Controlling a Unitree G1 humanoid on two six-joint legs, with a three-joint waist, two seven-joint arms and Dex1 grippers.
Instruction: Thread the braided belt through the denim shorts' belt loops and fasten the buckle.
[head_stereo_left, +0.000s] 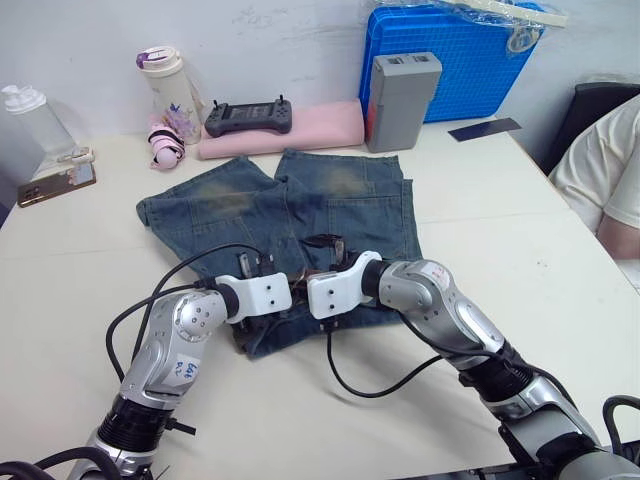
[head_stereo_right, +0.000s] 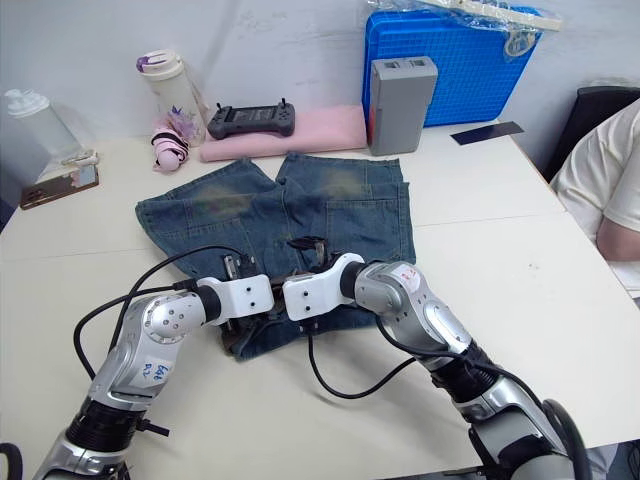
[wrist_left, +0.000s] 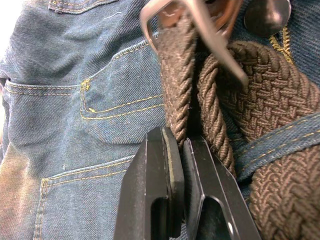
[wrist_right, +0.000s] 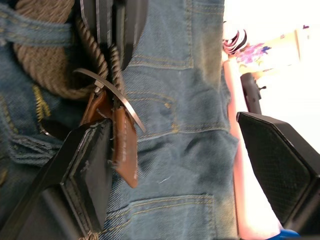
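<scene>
1. On the far left of the desk (head_stereo_left: 80, 260) stand a clear bottle (head_stereo_left: 30, 120) and a phone (head_stereo_left: 55, 183). More to the right is a tumbler with a purple lid (head_stereo_left: 170, 90).
2. The denim shorts (head_stereo_left: 300, 210) lie flat in the middle of the desk. The legs point to the back wall and the waistband is on the robot's side.
3. The left tool (wrist_left: 182, 150) is at the waistband, left of the centre. Its two black fingers are pressed together on a strand of the braided belt (wrist_left: 265, 100), just beside the buckle (wrist_left: 200, 30).
4. The belt is dark brown and woven. In the left wrist view it passes under one of the belt loops (wrist_left: 280, 142), a blue denim strip that crosses it.
5. The silver buckle frame is held up above the shorts, on the strand in the left fingers, and its prong points across the braid.
6. The right tool (wrist_right: 170, 150) is just right of the left one, at the same part of the waistband. Its fingers are wide apart; one finger touches the brown leather end piece (wrist_right: 122, 145) behind the buckle, and the other finger is free over the denim.
7. Behind the shorts lie a pink folded cloth (head_stereo_left: 300, 125) with a black controller (head_stereo_left: 248, 117) on it, a grey box (head_stereo_left: 400, 100) and a blue crate (head_stereo_left: 455, 60).
8. At the right edge is a person's arm in a light sleeve (head_stereo_left: 605, 170).
</scene>
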